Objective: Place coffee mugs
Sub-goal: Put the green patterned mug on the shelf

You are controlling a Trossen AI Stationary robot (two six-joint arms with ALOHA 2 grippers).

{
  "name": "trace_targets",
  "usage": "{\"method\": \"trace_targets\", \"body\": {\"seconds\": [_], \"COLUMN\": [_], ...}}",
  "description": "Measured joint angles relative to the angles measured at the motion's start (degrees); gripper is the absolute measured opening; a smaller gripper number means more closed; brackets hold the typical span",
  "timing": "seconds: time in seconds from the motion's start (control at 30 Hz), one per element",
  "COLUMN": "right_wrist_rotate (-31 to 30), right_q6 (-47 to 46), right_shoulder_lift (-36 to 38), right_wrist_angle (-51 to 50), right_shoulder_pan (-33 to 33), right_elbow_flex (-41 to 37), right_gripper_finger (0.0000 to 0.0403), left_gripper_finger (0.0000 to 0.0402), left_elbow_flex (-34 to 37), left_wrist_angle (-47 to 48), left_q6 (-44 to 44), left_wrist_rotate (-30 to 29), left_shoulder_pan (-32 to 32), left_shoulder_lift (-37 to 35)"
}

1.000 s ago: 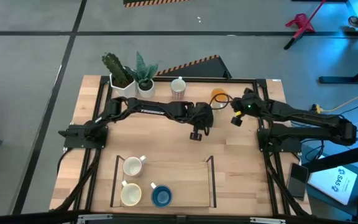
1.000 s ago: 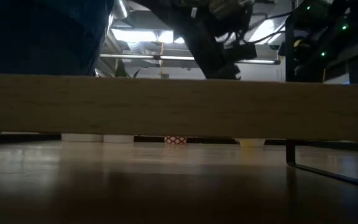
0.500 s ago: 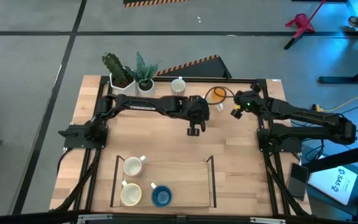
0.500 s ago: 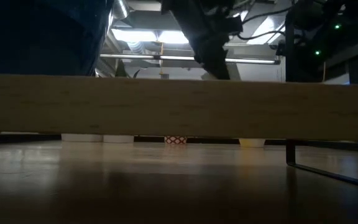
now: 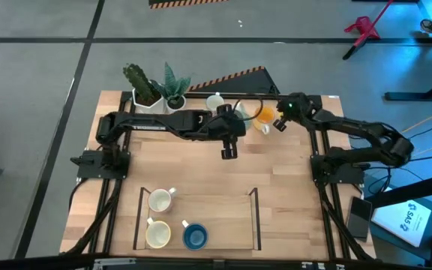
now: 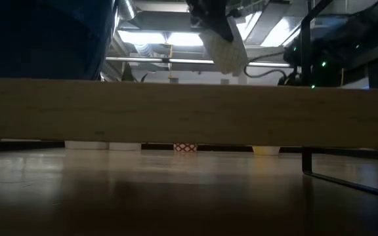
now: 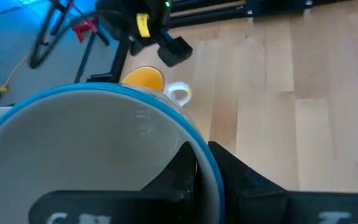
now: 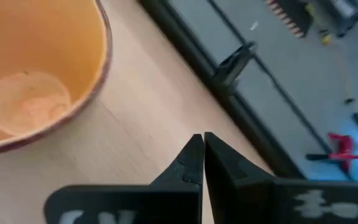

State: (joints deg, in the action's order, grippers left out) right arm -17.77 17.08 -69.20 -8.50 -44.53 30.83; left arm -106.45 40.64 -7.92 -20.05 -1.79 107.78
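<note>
My left gripper (image 5: pixel 228 118) is over the far middle of the table, shut on a white mug with a blue rim (image 7: pixel 98 143), which also shows high up in the low view (image 6: pixel 225 46). My right gripper (image 8: pixel 202 152) is shut and empty, just right of the orange mug (image 5: pixel 265 115), which stands on its base with its white handle (image 7: pixel 179 93) toward the near side. A white mug with a patterned lower half (image 5: pixel 214 101) stands at the far edge. Two cream mugs (image 5: pixel 160 200) (image 5: pixel 157 235) and a blue mug (image 5: pixel 193 237) stand in the near tray. My left gripper holds the mug by its blue rim (image 7: pixel 205 163), one finger inside the mug and one outside. The mug's mouth faces the wrist camera. The mug is lifted clear of the table and hangs tilted.
Two white pots with green plants (image 5: pixel 147 97) (image 5: pixel 175 100) stand at the far left corner. The tray's wire frame (image 5: pixel 255 217) bounds the near middle. A black rail (image 8: pixel 229 68) runs along the far edge. A wooden board (image 6: pixel 189 111) crosses the middle of the low view.
My left gripper has carried its mug toward the far edge and a little to the left, and the mug now shows tilted, high in the low view. My right gripper has gone toward the far edge, alongside the orange mug.
</note>
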Motion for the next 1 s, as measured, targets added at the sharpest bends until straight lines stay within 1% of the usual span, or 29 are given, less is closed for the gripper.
{"method": "trace_targets", "body": {"seconds": [0.1, 0.17, 0.23, 0.3, 0.4, 0.57, 0.67, 0.83, 0.9, 1.0], "right_wrist_rotate": [5.4, 10.2, 15.33, 19.19, 24.75, 31.7, 34.36, 35.94, 39.02, 42.89], "right_q6": [1.77, 3.18, 5.15, 5.67, 5.76, 7.78, 10.05, 13.67, 16.09, 18.43], "right_shoulder_lift": [-4.22, -6.08, -8.03, -9.68, -12.0, -14.57, -16.09, -18.32, -18.63, -18.57], "right_wrist_angle": [3.25, 5.02, 7.16, 9.0, 11.82, 16.02, 18.09, 17.55, 17.27, 17.1], "right_shoulder_pan": [-2.34, -3.55, -3.97, -3.9, -3.74, -0.07, 3.44, 9.27, 11.03, 12.96], "right_elbow_flex": [-0.09, -0.09, -0.09, -0.11, -0.11, -0.09, 0.35, 2.96, 3.64, 4.4], "right_gripper_finger": [0.0, 0.0, 0.0, 0.0, 0.0, 0.0, 0.0, 0.0, 0.0, 0.0], "left_gripper_finger": [0.0018, 0.0018, 0.002, 0.0021, 0.0019, 0.0019, 0.0019, 0.0019, 0.0019, 0.0019], "left_elbow_flex": [0.03, 0.02, 0.02, 0.02, 0.04, 0.04, 0.04, 0.04, 0.04, 0.04], "left_wrist_angle": [1.75, 1.75, 3.94, 3.5, 5.73, 6.55, 7.44, 7.96, 8.33, 11.75], "left_q6": [1.33, 1.77, 2.08, 2.34, 3.58, 4.79, 6.21, 8.89, 10.23, 13.34], "left_wrist_rotate": [-1.13, -2.03, -2.71, -3.6, -4.17, -5.03, -5.06, -4.94, -4.9, -4.28], "left_shoulder_pan": [0.47, 0.85, 1.33, 1.85, 2.56, 3.78, 4.53, 6.02, 6.75, 8.32], "left_shoulder_lift": [-1.18, -1.91, -2.42, -2.42, -2.78, -2.79, -2.79, -3.04, -3.24, -4.04]}}
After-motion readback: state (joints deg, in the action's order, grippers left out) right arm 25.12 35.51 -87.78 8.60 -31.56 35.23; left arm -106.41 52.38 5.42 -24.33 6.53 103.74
